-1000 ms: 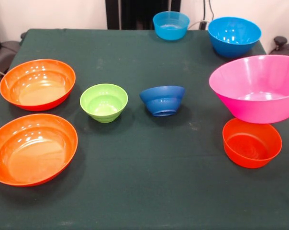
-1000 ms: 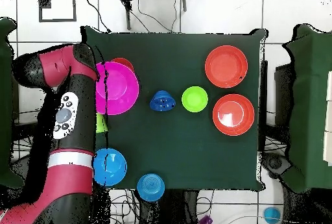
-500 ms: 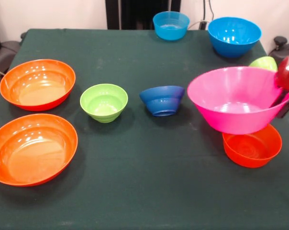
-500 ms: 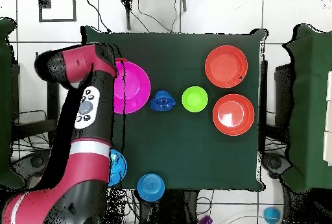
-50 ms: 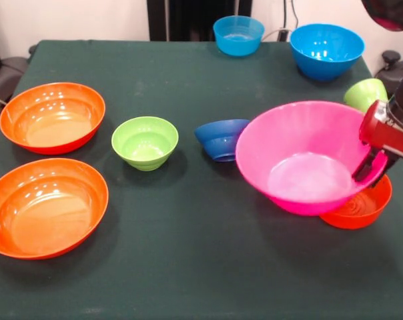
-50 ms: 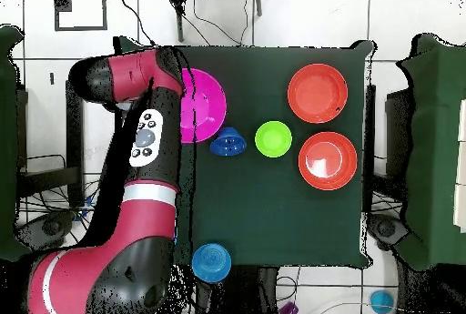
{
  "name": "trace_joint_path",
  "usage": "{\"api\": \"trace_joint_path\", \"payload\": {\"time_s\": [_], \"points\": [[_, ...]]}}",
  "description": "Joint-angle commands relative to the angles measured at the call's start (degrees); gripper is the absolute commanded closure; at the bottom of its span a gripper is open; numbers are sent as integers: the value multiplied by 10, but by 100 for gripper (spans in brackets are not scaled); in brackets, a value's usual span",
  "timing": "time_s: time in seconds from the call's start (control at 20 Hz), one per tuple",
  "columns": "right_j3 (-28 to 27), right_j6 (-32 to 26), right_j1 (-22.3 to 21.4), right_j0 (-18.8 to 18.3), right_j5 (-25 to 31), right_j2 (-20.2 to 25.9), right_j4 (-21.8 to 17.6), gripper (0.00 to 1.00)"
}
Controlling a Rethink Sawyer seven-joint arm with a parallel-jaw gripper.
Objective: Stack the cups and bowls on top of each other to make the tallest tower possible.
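My gripper is shut on the right rim of the big pink bowl, which hangs tilted just above the table. It overlaps the smaller orange bowl at its lower right and nears the dark blue bowl. A lime green cup peeks out behind the pink bowl. The small lime green bowl stands mid-table. At the left sit two wide orange bowls. No tower is in view. From overhead the arm covers part of the pink bowl.
Two sky blue bowls stand along the far edge. The dark green cloth covers the table. Overhead, the arm hides the table's left strip; one sky blue bowl shows at the near edge.
The pink bowl has travelled leftward in the front view, sinking and tilting, and now hides part of the smaller orange bowl. The arm has swung further over the table.
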Motion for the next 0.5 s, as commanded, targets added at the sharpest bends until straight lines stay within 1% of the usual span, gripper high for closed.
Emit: {"api": "trace_joint_path", "payload": {"time_s": [0.05,0.25,0.5], "points": [[-70,-55,81,-17,20,56,-27,100],[-92,-53,94,-20,34,52,-25,100],[-88,-50,91,-18,35,52,-24,100]]}}
